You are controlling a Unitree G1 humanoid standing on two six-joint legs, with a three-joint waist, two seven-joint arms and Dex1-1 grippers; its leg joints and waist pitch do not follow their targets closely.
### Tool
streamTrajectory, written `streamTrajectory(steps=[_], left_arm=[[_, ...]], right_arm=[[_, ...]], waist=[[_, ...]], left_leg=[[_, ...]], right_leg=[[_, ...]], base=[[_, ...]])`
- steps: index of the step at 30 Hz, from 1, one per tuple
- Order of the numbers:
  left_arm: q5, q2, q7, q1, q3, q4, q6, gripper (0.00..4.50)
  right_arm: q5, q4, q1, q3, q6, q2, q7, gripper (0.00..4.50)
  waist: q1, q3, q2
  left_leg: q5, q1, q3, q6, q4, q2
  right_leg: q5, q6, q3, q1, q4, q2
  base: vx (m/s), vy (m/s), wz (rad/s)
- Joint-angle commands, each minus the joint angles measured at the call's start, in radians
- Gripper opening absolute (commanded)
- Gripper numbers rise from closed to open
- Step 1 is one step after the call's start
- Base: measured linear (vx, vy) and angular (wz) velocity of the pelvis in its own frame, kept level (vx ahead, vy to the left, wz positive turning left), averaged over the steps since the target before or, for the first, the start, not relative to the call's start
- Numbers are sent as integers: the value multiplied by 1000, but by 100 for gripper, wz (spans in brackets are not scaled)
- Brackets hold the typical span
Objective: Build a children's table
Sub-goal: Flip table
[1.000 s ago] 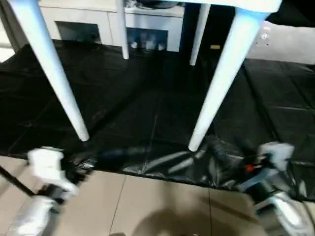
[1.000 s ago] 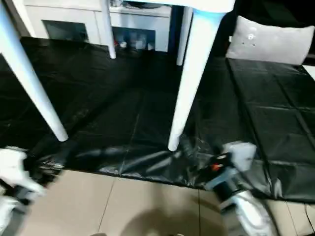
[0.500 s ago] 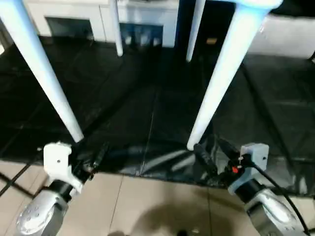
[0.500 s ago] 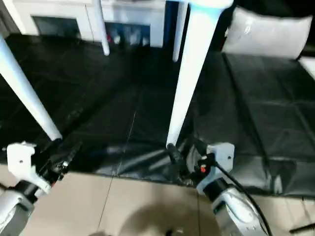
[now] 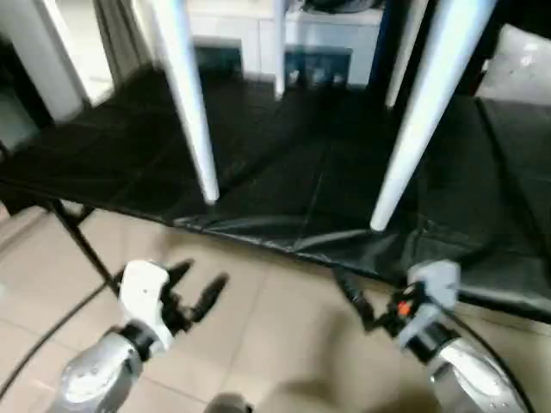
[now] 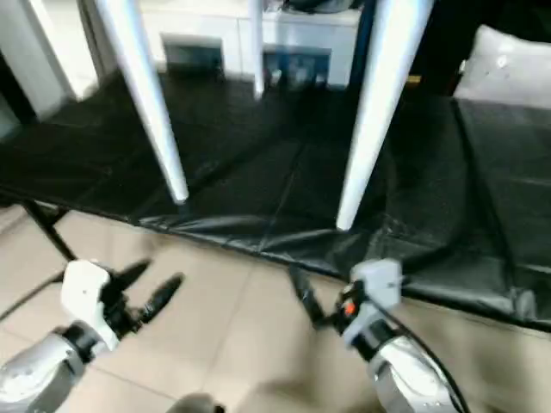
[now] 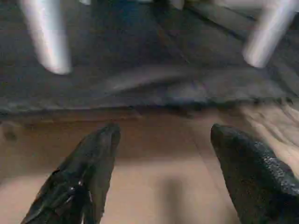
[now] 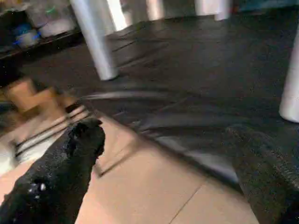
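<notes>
Four legs down: the children's table (image 5: pixel 435 95) stands upright on the black mat (image 5: pixel 301 163), far of us. Since a moment ago our left gripper (image 5: pixel 196 291) and right gripper (image 5: pixel 357 301) have pulled back over the tiled floor (image 5: pixel 275 327), both spread wide and empty. We judge assembly finished.

Four white tapered legs (image 6: pixel 376 112) are seen standing on a black sheet (image 6: pixel 258 163) spread over a raised table top. A white cabinet (image 6: pixel 284 39) is seen behind them. The left pincer (image 6: pixel 148 288) is held over the tiles with fingers spread, gripping nothing. The right pincer (image 6: pixel 303 297) is held just short of the sheet's edge; its fingers are spread.
</notes>
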Motion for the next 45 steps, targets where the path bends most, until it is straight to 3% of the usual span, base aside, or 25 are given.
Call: streamTrajectory(steps=[1, 2, 4, 5, 6, 7, 8, 10, 11, 13, 14, 15, 16, 17, 18, 19, 20, 21, 22, 24, 25, 29, 30, 36, 45], left_arm=[[28, 0, -45, -24, -47, 101, 25, 389], [34, -6, -53, -32, -52, 129, 26, 395], [58, -22, -48, -54, -64, 207, 20, 425], [82, -35, -43, -75, -75, 278, 10, 432], [109, -51, -28, -98, -82, 358, -17, 432], [120, -62, -19, -112, -83, 410, -32, 431], [126, -113, 16, -171, -62, 609, -75, 440], [117, -141, 32, -201, -47, 708, -93, 446], [105, -187, 117, -272, -2, 921, -141, 446], [109, -201, 171, -298, 15, 1010, -151, 446], [121, -208, 215, -317, 18, 1086, -145, 446], [151, -214, 287, -333, 8, 1165, -103, 446], [164, -217, 316, -339, 3, 1189, -88, 446], [164, -217, 316, -339, 3, 1189, -88, 446], [173, -223, 336, -350, 8, 1218, -88, 446], [160, -243, 324, -361, 25, 1254, -95, 446], [154, -249, 324, -366, 34, 1270, -107, 446], [132, -268, 331, -377, 59, 1294, -119, 446], [129, -275, 327, -386, 63, 1312, -126, 446], [137, -293, 308, -417, 58, 1369, -156, 446], [155, -292, 298, -425, 43, 1389, -170, 446], [168, -290, 329, -435, 51, 1414, -172, 446], [170, -291, 334, -438, 56, 1420, -170, 446], [194, -291, 361, -470, 70, 1488, -169, 446], [205, -289, 358, -467, 72, 1493, -169, 446]], right_arm=[[-12, 57, -17, 28, 9, -32, 72, 450], [-6, 76, -24, 39, 19, -42, 91, 450], [-30, 136, -42, 68, 0, -58, 128, 450], [-54, 187, -57, 93, -27, -71, 166, 450], [-73, 230, -73, 113, 3, -79, 168, 450], [-89, 263, -85, 125, 18, -78, 161, 450], [-141, 417, -132, 159, 37, -58, 143, 450], [-165, 502, -156, 172, 35, -43, 136, 450], [-173, 706, -215, 166, 47, 10, 106, 450], [-162, 810, -244, 146, 66, 43, 83, 450], [-159, 929, -279, 111, 63, 81, 12, 450], [-175, 1120, -340, 63, 59, 125, -151, 450], [-183, 1189, -362, 50, 65, 136, -212, 450], [-183, 1189, -362, 50, 65, 136, -212, 450], [-180, 1234, -373, 37, 67, 144, -232, 450], [-182, 1289, -367, 32, 50, 156, -246, 450], [-184, 1306, -368, 31, 45, 159, -249, 450], [-195, 1331, -368, 32, 19, 165, -268, 450], [-200, 1346, -373, 31, -1, 168, -279, 450], [-210, 1401, -393, 22, -65, 180, -308, 450], [-211, 1445, -414, 10, -66, 189, -316, 450], [-214, 1518, -442, -12, -70, 204, -347, 450], [-221, 1530, -447, -12, -62, 205, -356, 450], [-265, 1603, -472, -1, -73, 220, -354, 450], [-270, 1622, -481, -16, -71, 210, -337, 450]], waist=[[-31, -18, 11], [-47, -13, 8], [-59, -18, -4], [-70, -31, -10], [-74, -38, -6], [-87, -38, -9], [-103, -38, -21], [-111, -39, -20], [-117, -47, -33], [-125, -59, -23], [-126, -64, -12], [-137, -71, -15], [-136, -70, 2], [-141, -66, -11], [-128, -67, -2], [-127, -62, -10], [-123, -59, -9], [-120, -52, -23], [-116, -51, -16], [-112, -39, -14], [-114, -34, -20], [-120, -29, -20], [-120, -29, -25], [-116, -39, -22], [-109, -30, -23]], left_leg=[[-383, 8, -40, 33, -143, 78], [-397, 6, -34, 17, -150, 76], [-343, -1, -27, 7, -146, 73], [-202, -6, -14, 21, -137, 67], [-164, -4, -10, 25, -135, 69], [-177, -10, -8, 26, -138, 69], [-174, -22, -6, 24, -137, 60], [-175, -13, -2, 24, -132, 54], [-109, -19, 1, 39, -124, 58], [-10, -21, 2, 52, -114, 52], [37, -23, -1, 57, -109, 55], [114, -24, -2, 66, -103, 55], [144, -24, -6, 65, -101, 55], [128, -23, -1, 79, -102, 56], [106, -20, 4, 97, -97, 59], [88, -22, 7, 114, -100, 63], [73, -21, 7, 119, -103, 65], [30, -22, 10, 126, -109, 70], [11, -21, 9, 121, -110, 71], [-86, -13, 11, 99, -124, 82], [-132, -13, 13, 89, -131, 84], [-170, -16, 17, 67, -138, 85], [-150, -16, 19, 74, -137, 84], [-9, -19, 25, 147, -121, 80], [-88, -15, 27, 130, -133, 87]], right_leg=[[-119, -88, 43, 18, -125, -95], [-251, -89, 43, 23, -153, -112], [-298, -99, 49, 28, -168, -125], [-226, -108, 48, 28, -167, -123], [-176, -117, 46, 28, -166, -123], [-128, -135, 43, 28, -162, -121], [-87, -141, 40, 33, -159, -113], [-75, -161, 41, 25, -161, -116], [11, -192, 42, 33, -157, -121], [185, -234, 37, 37, -141, -119], [272, -239, 36, 40, -130, -122], [427, -249, 32, 40, -118, -117], [485, -251, 29, 39, -110, -117], [509, -261, 26, 38, -117, -119], [522, -265, 30, 41, -116, -126], [513, -274, 30, 40, -117, -126], [490, -274, 28, 38, -120, -129], [422, -278, 30, 37, -127, -133], [382, -284, 30, 37, -127, -137], [207, -286, 31, 27, -142, -137], [130, -282, 35, 25, -147, -138], [0, -263, 39, 24, -156, -144], [17, -256, 38, 23, -155, -141], [270, -277, 32, 21, -135, -141], [148, -276, 36, 18, -147, -145]], base=[[-49, 91, -10], [-49, 91, -10], [-19, 35, -5], [0, 0, 0], [0, 0, 0], [0, 0, 0], [0, 0, 0], [0, 0, 0], [0, 0, 0], [26, 1, 0], [53, 1, 1], [58, 3, -1], [57, 14, 1], [57, 14, 1], [62, 18, 8], [0, 0, 0], [0, 0, 0], [0, 0, 0], [0, 0, 0], [0, 0, 0], [0, 0, 0], [0, 0, 0], [0, 0, 0], [0, 0, 0], [0, 0, 0]])
